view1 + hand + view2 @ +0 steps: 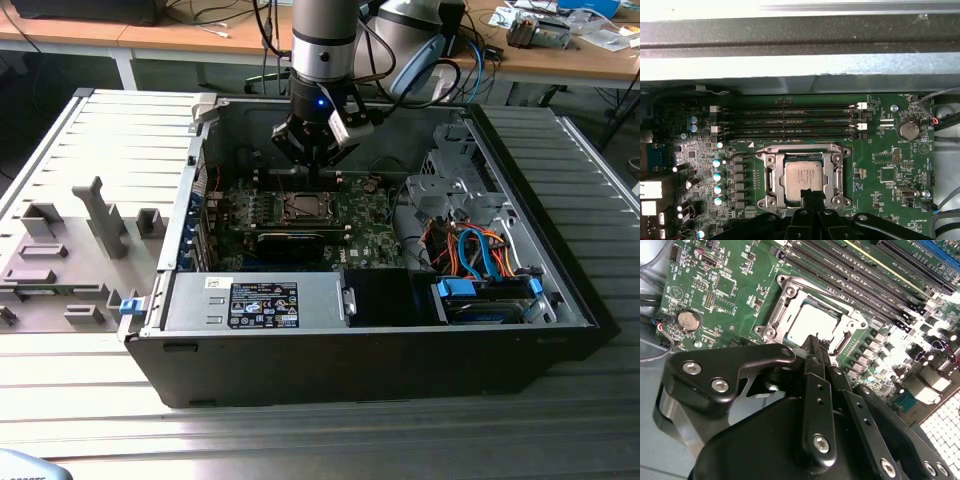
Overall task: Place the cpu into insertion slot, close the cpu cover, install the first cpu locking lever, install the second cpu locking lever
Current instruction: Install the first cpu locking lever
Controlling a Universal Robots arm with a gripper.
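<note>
Space above insertion slot (303,207) open; case wall (330,125) behind, long black card (292,240) in front.

The grey cylindrical arm (325,40) points straight down, its black metal gripper (313,172) with fingers (812,352) pressed together.

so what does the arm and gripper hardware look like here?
Grey cylindrical arm with a black band and a blue light. The black gripper has angular linkage plates with silver screw heads and slim black fingers. Blue and black cables trail behind the arm.
</note>
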